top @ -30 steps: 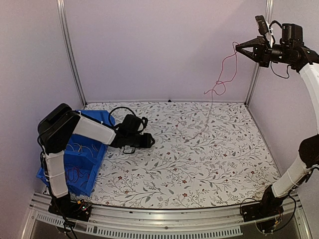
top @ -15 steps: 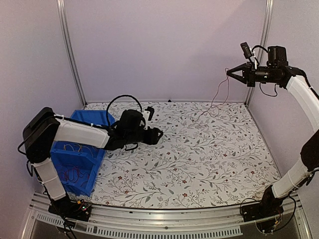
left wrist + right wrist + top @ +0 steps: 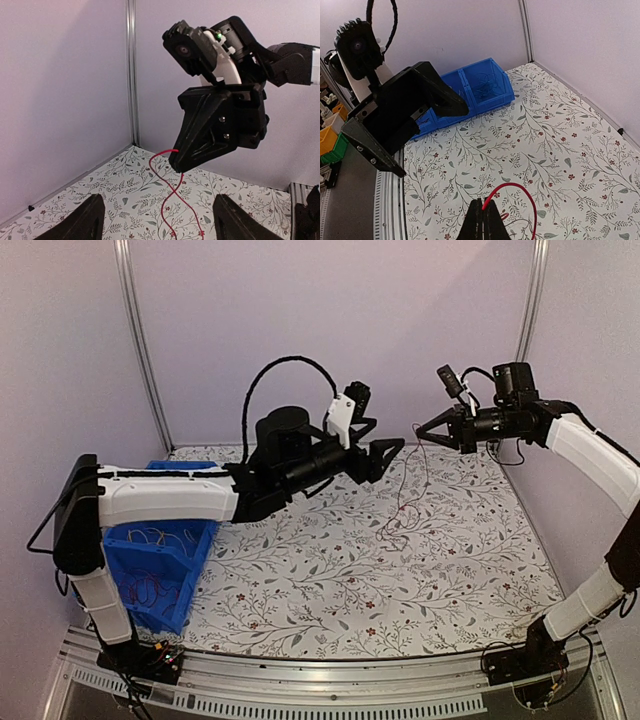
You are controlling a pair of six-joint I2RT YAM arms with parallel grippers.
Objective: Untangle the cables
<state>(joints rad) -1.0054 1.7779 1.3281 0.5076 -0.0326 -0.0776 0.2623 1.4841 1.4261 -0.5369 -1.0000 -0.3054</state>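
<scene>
Blue bin [image 3: 190, 570] is set along the left edge of the table [image 3: 450, 570], toward the near corner. Loose red and yellow cables [image 3: 150, 538] are piled inside it, with no single direction to be made out.

Left gripper [image 3: 390, 452] is held in the air above the far middle of the table and pointed right. Its jaws are spread wide and nothing is held. In the left wrist view its fingers [image 3: 90, 222] are seen well apart.

One red cable [image 3: 402, 490] hangs from the right gripper's tip above the table. Its long axis is roughly vertical, and it is bent and wavy along its length. The top end is pinched in the air and curled into a small loop there. The bottom end hangs in the air above the table, trailing slightly left.

Right gripper [image 3: 419, 432] is raised and pointed left, tip just beside the left gripper's tips but apart. Its jaws are clamped narrow on the cable's top end.
</scene>
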